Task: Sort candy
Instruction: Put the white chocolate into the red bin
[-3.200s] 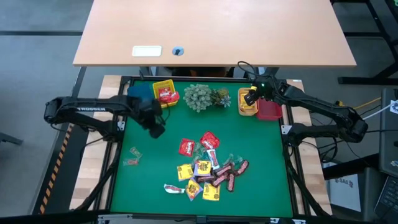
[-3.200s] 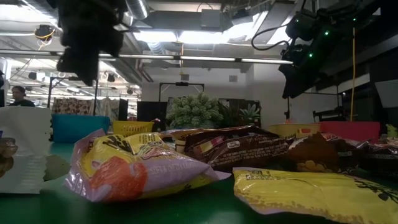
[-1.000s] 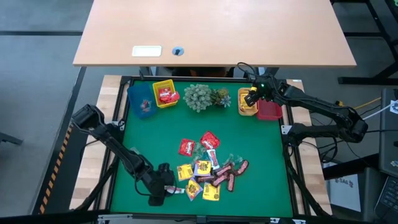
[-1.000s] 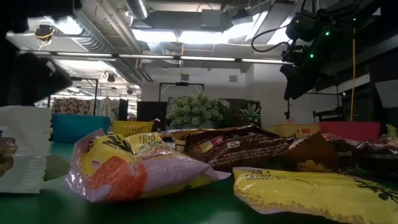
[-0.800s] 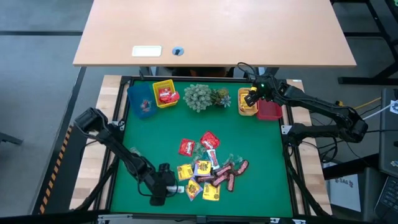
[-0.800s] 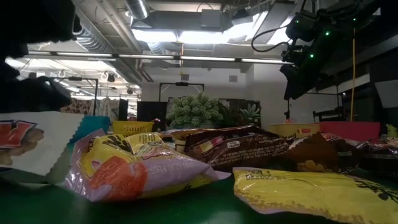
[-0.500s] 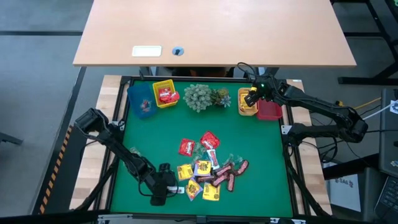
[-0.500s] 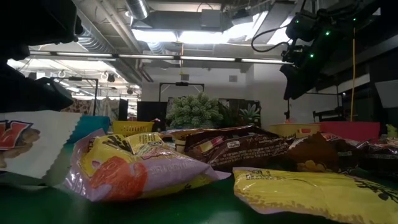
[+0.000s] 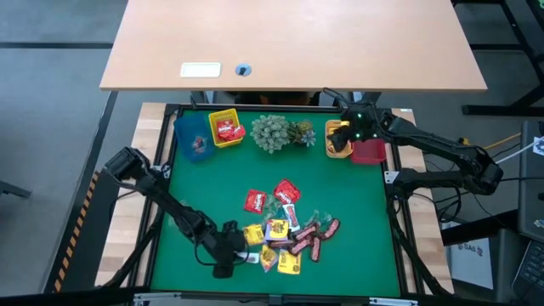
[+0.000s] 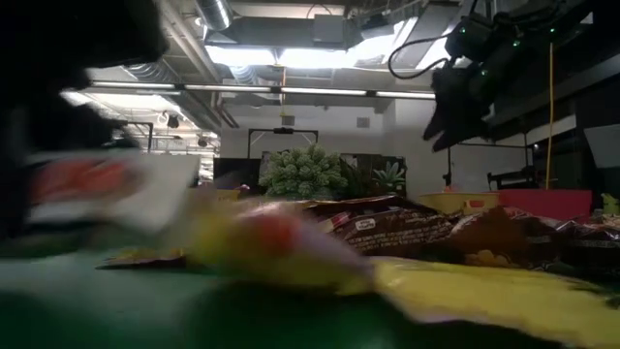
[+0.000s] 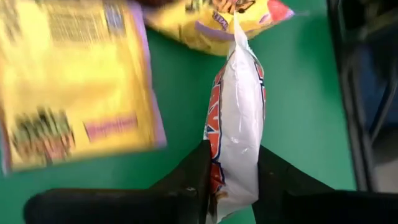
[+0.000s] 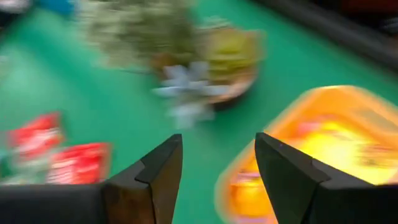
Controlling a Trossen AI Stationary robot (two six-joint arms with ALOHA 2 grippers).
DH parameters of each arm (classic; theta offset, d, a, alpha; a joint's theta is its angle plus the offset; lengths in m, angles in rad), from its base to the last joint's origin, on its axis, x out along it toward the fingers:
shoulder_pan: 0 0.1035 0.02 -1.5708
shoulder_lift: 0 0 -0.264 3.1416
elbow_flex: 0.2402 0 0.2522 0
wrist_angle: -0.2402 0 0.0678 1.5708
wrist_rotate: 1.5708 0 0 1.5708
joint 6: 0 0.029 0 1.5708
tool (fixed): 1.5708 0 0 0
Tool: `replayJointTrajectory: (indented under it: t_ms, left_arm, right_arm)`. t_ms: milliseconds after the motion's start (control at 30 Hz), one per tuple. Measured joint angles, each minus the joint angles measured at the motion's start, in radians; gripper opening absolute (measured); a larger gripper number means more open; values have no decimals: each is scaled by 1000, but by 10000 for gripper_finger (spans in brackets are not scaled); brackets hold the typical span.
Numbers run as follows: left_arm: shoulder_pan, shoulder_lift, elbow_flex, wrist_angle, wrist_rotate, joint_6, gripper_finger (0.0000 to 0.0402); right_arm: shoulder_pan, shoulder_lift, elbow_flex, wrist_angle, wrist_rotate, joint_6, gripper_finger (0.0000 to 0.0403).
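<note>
Overhead, the left gripper (image 9: 228, 255) is down at the near left edge of the candy pile (image 9: 285, 229), which lies spread on the green mat (image 9: 357, 221) in the near half of the table. Its fingers are lost against the dark wrist from this height. The right gripper (image 9: 342, 133) hangs at the far right, over the orange bin (image 9: 337, 150), with the red bin (image 9: 370, 151) just beside it. The yellow bin (image 9: 225, 127) and blue bin (image 9: 192, 136) sit at the far left, and the plant cluster (image 9: 280, 132) stands between the two pairs of bins.

From table height, the near wrappers are smeared, so little can be told of them; a pale packet (image 10: 116, 189) with red print seems to be raised at the left under a dark mass. Brown bars (image 10: 407, 233) lie sharper farther back, in front of the plant cluster (image 10: 308, 173).

In the left wrist view, the left gripper (image 11: 233, 177) is clamped on a white packet (image 11: 239, 124) with red print, one dark finger pressed to each side of it. Yellow square packets (image 11: 74, 81) lie on the mat just beside it.

In the right wrist view, the right gripper (image 12: 217, 165) stands spread with nothing between its fingers, above the orange bin (image 12: 311, 155), with red packets (image 12: 56, 152) farther off on the mat.
</note>
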Motion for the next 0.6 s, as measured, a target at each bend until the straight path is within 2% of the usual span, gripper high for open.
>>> replayJointTrajectory:
  t_ms: [167,300,433,600]
  left_arm:
    - [78,0,0,91,-1,0,73]
    - [148,0,0,166,-7,-1,73]
    - [219,0,0,249,-31,-1,73]
    - [308,0,0,330,-89,0,73]
  right_arm:
    - [2,0,0,30,-301,119,202]
    - [15,0,0,37,-464,167,202]
    - [89,0,0,39,-481,214,202]
    - [241,25,0,96,-468,275,202]
